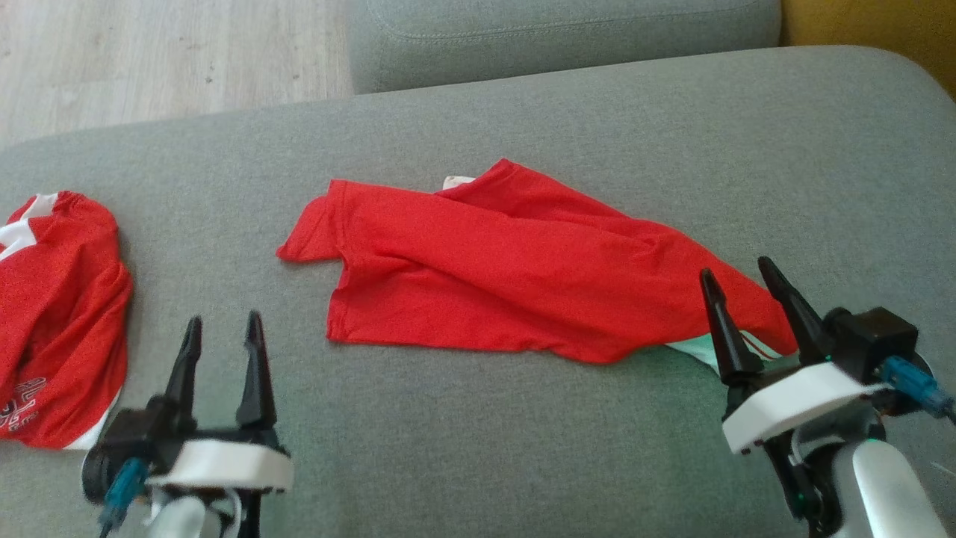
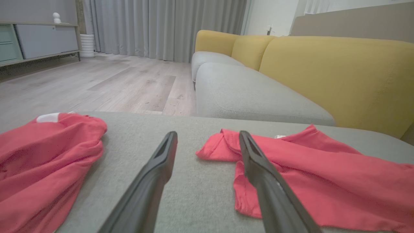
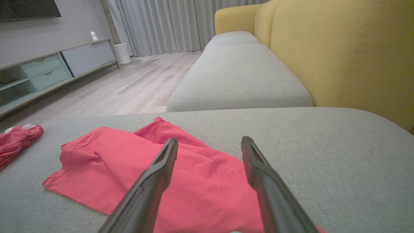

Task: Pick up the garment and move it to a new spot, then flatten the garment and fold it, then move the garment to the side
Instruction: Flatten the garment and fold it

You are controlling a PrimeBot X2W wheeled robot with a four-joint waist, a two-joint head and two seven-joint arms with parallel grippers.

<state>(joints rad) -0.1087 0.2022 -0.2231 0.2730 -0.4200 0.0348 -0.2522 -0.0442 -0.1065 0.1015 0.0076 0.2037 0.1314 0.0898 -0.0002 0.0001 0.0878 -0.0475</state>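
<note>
Red cloth, the garment [image 1: 515, 269], lay crumpled across the middle of the grey sofa cushion [image 1: 523, 463] in front of you. It stretched from left to right and was not flat: folds ran along its length, a short sleeve stuck out at its left end, and a small white tag [image 1: 457, 181] showed at its far edge. A pale green-white bit of fabric [image 1: 698, 350] peeked from under its near right corner.

Your left claw [image 1: 224, 317] stood wide open with nothing between its fingers. It was over bare cushion near the garment's near left corner and apart from it. In the left wrist view one finger crossed in front of the sleeve, with no grip on it. Your right claw [image 1: 735, 267] was spread just as wide and held nothing — its two fingers sat at the garment's right end, and in the right wrist view the red cloth lay below and between them. Whether the tips touched the fabric, you could not tell from these views.

A second red garment [image 1: 60, 321] with white trim and white lettering lay bunched at the cushion's left edge, well apart from the first. Beyond were another grey seat cushion [image 1: 560, 37], the yellow backrest [image 2: 339, 74] and pale wood floor [image 1: 149, 60].
</note>
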